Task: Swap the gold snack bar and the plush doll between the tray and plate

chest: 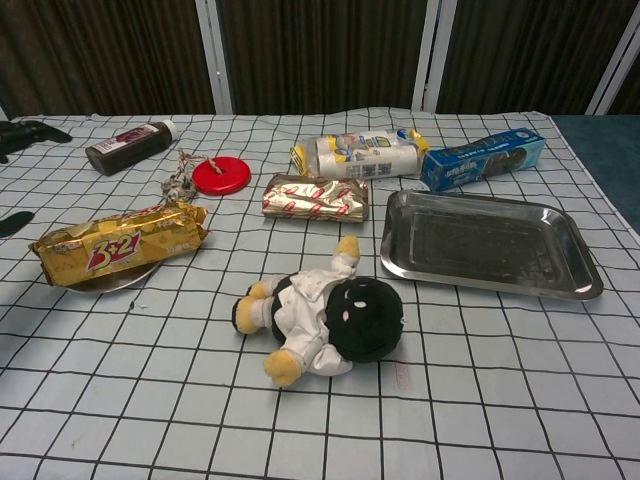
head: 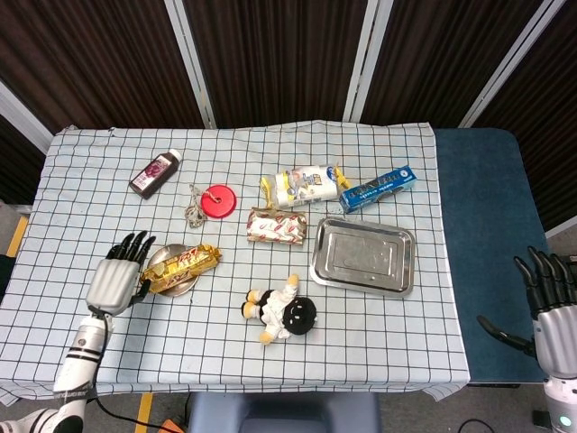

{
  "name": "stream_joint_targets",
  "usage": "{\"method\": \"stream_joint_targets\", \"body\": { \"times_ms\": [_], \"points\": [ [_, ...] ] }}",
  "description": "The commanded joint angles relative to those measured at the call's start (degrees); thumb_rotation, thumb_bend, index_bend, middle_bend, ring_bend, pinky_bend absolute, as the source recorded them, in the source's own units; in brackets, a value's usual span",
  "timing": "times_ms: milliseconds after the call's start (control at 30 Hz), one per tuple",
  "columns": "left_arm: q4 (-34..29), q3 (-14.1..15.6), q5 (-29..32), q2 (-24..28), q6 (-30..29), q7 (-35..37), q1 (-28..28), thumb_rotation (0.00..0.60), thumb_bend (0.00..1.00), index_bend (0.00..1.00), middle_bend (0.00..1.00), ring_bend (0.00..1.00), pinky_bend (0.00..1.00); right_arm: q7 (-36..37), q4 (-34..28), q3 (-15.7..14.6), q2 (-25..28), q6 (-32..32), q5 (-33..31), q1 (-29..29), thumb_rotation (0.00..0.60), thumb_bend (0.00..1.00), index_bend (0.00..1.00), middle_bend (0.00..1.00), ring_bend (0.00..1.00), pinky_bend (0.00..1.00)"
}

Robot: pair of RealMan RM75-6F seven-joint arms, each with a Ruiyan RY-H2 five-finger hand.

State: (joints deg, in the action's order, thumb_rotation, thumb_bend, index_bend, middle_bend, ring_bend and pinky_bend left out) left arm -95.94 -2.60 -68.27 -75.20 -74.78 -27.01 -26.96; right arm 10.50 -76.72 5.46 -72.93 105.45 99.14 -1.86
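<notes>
While mostly outside the chest view, left hand [head: 115,280] shows there only as dark fingertips [chest: 22,130] cut off at the frame's left edge; read pose from head view. Fingers spread apart and extended, gripping nothing, palm side hidden, grey back facing up. Positioned just beside the fingertips, on their right: gold foil snack bar with red lettering [chest: 122,242], lying flat across a small round metal plate [chest: 112,281] and hiding its middle; plate visible on both sides of the wrapper. No contact between fingers and bar.

Right hand [head: 550,302] partly cut off at the lower right frame corner, off the table beyond the blue surface; fingers upright and apart, holding nothing.

Well apart from the left fingers, toward the right: black-and-white plush doll with yellow feet [chest: 318,315], lying on its back on the checked tablecloth [head: 225,352], face visible. Beyond the doll, further right: rectangular shiny metal tray [chest: 490,244], bare inside.

Past the left fingertips, further up the table: dark purple bottle [head: 155,172], red round disc with cord [head: 217,200]; labels too small to read.
</notes>
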Motion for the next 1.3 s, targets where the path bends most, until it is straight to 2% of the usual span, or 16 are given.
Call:
{"method": "stream_joint_targets", "body": {
  "times_ms": [33,167,333,467,700,1000,1167,1300],
  "points": [
    [1.1,2.8,-3.4,3.8,-3.9,3.4,4.3,0.6,0.44,0.03,0.02,0.0,0.2,-2.1,0.1,-1.7,-0.3,-2.3,2.8,-1.6,0.6,0.06,0.0,0.0,0.0,0.15],
    [2.8,4.3,-3.8,5.6,-6.4,6.7,8.2,0.6,0.44,0.05,0.03,0.0,0.2,-4.5,-4.5,-3.6,1.4,-9.0,6.2,-5.5,0.6,0.06,0.0,0.0,0.0,0.15],
    [5.1,5.6,-3.5,6.0,-9.0,6.0,12.2,0.6,0.44,0.06,0.03,0.0,0.2,-6.1,-14.8,-4.4,4.8,-23.4,6.4,-13.1,0.6,0.06,0.0,0.0,0.0,0.15],
    [6.7,6.1,-3.8,5.7,-10.3,2.2,13.8,0.6,0.44,0.09,0.04,0.0,0.19,-7.8,-21.4,-2.8,5.6,-34.1,3.3,-19.2,0.6,0.06,0.0,0.0,0.0,0.15],
    [7.7,5.3,-3.1,5.9,-9.4,5.9,16.1,0.6,0.44,0.11,0.05,0.0,0.18,-15.9,-27.2,2.2,1.4,-48.5,-6.6,-28.1,0.6,0.06,0.0,0.0,0.0,0.15],
    [6.4,3.5,-3.0,7.3,-9.0,7.1,17.1,0.6,0.44,0.13,0.06,0.01,0.18,-22.9,-25.3,6.6,-7.4,-59.8,-21.0,-37.5,0.6,0.06,0.0,0.0,0.0,0.15],
    [6.0,2.6,-3.2,7.8,-8.8,7.8,17.5,0.6,0.44,0.13,0.06,0.01,0.18,-24.9,-21.8,7.7,-12.3,-63.8,-27.5,-42.1,0.6,0.06,0.0,0.0,0.0,0.15],
    [6.3,1.9,-2.9,8.0,-8.1,8.8,17.7,0.6,0.44,0.13,0.07,0.01,0.18,-27.0,-19.4,7.2,-15.3,-65.6,-32.1,-45.0,0.6,0.06,0.0,0.0,0.0,0.15]
  ]
}}
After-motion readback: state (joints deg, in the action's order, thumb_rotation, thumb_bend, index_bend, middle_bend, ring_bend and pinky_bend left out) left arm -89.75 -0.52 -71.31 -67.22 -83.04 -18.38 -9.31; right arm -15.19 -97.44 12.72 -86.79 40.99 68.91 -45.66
